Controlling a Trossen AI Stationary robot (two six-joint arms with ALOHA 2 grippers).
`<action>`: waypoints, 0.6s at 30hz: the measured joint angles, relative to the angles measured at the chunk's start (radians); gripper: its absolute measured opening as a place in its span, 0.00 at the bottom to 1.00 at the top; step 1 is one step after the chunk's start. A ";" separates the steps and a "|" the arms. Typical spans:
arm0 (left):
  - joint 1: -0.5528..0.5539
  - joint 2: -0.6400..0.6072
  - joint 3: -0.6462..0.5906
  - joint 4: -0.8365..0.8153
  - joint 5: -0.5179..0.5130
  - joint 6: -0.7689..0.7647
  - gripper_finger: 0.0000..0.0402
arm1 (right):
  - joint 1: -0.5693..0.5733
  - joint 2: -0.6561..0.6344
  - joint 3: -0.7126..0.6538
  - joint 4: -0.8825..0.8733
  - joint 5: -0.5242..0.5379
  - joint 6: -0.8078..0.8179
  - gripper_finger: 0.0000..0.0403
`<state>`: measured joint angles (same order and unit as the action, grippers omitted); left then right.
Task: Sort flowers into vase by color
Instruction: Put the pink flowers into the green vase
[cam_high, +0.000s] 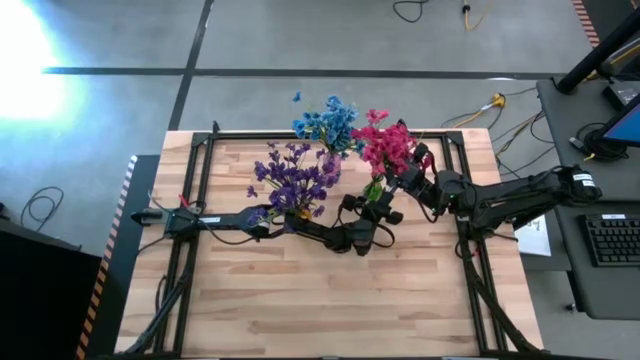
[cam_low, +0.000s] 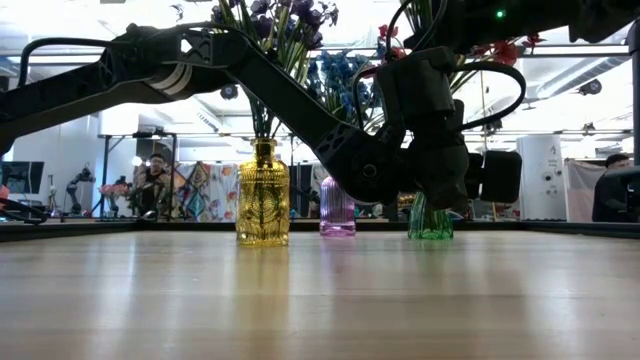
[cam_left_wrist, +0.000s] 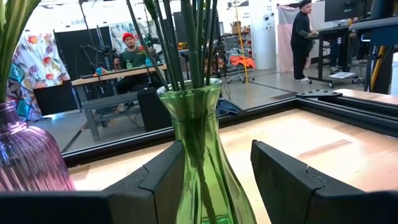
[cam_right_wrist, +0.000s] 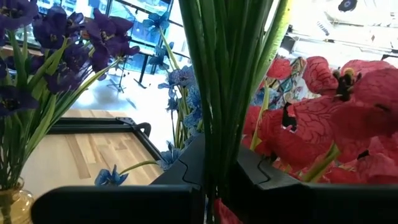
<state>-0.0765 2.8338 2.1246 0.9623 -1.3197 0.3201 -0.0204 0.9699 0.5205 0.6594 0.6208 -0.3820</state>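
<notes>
high view: the flowers stand in three bunches by colour at the far side of the bench (cam_high: 330, 300): purple flowers (cam_high: 292, 180), blue flowers (cam_high: 326, 122), red flowers (cam_high: 385, 145). no loose stem shows on the wood, so sorting looks nearly done. both arms meet at the red bunch.

low view: yellow vase (cam_low: 262, 195), purple vase (cam_low: 337, 210) and green vase (cam_low: 430, 220) stand upright in a row, each with stems in it.

left wrist view: the left claw (cam_left_wrist: 214, 180) is spread, one finger on either side of the green vase's neck; whether they touch the glass i cannot tell. it seems to steady the vase.

right wrist view: the right claw (cam_right_wrist: 214, 171) is pinching a bundle of green stems (cam_right_wrist: 227, 93) with red blooms beside. what looks left is seating this bundle and letting go.
</notes>
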 joint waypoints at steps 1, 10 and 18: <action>0.000 0.000 0.000 0.000 0.000 -0.002 0.43 | 0.000 0.000 -0.002 0.006 0.000 -0.003 0.07; 0.000 0.000 0.000 0.000 0.000 -0.008 0.43 | 0.000 0.000 -0.026 0.032 0.000 -0.017 0.07; 0.000 0.000 0.000 0.000 0.000 -0.008 0.43 | 0.000 0.000 -0.040 0.072 -0.027 -0.045 0.07</action>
<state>-0.0767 2.8338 2.1246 0.9623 -1.3197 0.3121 -0.0204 0.9695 0.4808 0.7318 0.5938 -0.4271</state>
